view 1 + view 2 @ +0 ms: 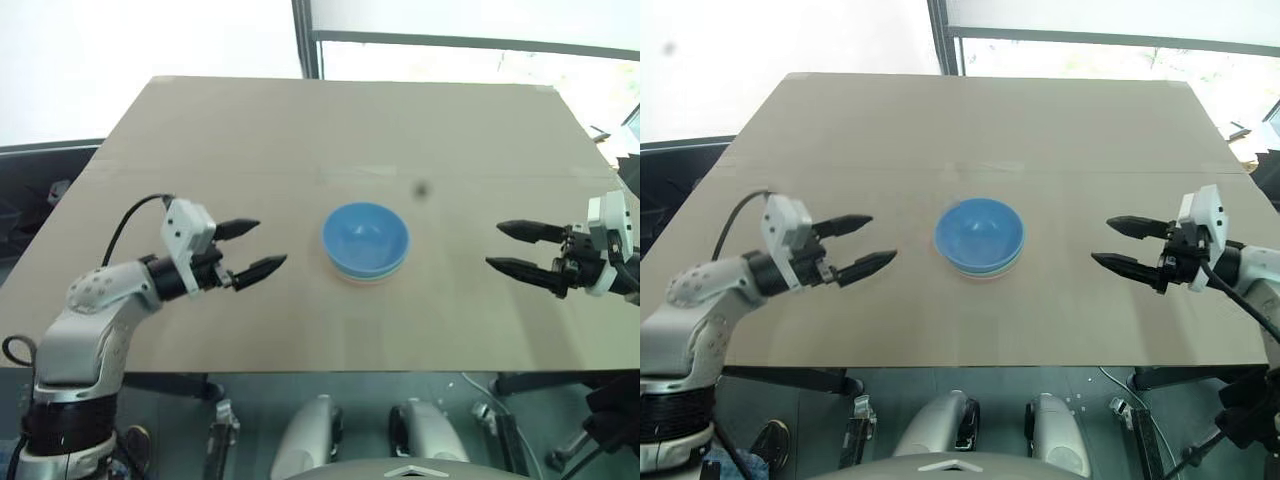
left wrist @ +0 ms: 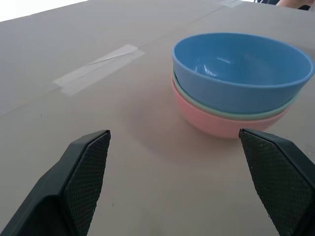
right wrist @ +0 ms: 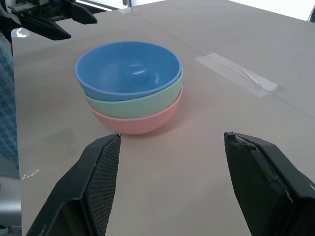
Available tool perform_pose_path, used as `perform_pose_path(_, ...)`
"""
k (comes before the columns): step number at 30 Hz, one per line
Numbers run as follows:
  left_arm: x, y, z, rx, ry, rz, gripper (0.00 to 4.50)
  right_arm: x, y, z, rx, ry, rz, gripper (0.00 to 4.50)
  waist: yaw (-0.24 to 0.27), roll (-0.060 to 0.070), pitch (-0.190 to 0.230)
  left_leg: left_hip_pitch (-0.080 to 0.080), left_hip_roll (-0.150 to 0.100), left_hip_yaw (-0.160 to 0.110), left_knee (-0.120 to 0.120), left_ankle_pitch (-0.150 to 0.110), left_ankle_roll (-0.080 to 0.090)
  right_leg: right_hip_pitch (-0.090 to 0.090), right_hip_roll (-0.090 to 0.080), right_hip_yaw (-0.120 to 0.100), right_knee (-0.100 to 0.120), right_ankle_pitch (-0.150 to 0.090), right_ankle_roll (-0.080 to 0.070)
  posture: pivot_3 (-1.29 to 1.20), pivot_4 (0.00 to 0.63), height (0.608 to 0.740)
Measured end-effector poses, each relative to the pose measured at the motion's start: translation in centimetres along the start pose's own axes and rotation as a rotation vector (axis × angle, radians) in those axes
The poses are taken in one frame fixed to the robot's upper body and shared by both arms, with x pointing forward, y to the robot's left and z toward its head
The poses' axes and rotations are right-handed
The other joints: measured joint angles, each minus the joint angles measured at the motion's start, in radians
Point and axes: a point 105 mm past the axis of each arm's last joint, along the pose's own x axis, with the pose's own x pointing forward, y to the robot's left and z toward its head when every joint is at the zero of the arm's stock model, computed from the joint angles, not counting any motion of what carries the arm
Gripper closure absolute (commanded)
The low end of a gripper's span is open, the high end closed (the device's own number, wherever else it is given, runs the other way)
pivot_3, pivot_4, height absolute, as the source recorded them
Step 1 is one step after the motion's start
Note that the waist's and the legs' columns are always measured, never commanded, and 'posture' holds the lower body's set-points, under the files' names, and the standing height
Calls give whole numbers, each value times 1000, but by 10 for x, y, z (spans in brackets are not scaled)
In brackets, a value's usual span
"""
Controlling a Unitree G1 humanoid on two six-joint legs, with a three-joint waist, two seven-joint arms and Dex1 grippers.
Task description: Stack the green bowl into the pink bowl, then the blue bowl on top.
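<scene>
The three bowls stand nested in one stack near the middle of the brown table [image 1: 300, 130], midway between the two arms. The left gripper [image 1: 250, 250] hangs just above the tabletop to the stack's left, well apart from it, with its two black fingers spread wide and pointing toward the bowls; nothing sits between them. The right gripper [image 1: 515, 248] hangs on the opposite side, also clear of the stack, its fingers likewise parted and empty, aimed back at the bowls. Neither touches a bowl.

The pink bowl [image 3: 142, 120] is at the bottom, resting on the table, salmon in colour, smooth and round. The green bowl [image 3: 142, 101] sits inside it, so that only a pale mint band of its upper wall and rim shows. The blue bowl [image 3: 123, 66] sits on top, sky-blue inside and out, right way up and empty, with a faint shine on its inner wall. The blue rim sits tilted, closer to the green one on one side than on the other.

A strip of clear tape [image 2: 98, 69] lies flat on the table beside the stack, along a seam in the surface.
</scene>
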Motion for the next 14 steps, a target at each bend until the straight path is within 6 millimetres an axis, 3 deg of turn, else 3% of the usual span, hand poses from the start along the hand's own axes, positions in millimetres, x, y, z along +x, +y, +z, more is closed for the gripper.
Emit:
perform_pose_path(5,-9,13,0,6,-4,98,79,4,-2,-2,5,1,22,1006,0,0,0,0,0,0,0,-1,2,0,0,0,0,0,0,0,150,740)
perform_pose_path(14,-9,16,0,24,-9,119,79,9,-4,0,7,-4,52,1006,-1,0,0,0,0,0,-1,-1,2,0,0,0,-1,0,0,0,150,740)
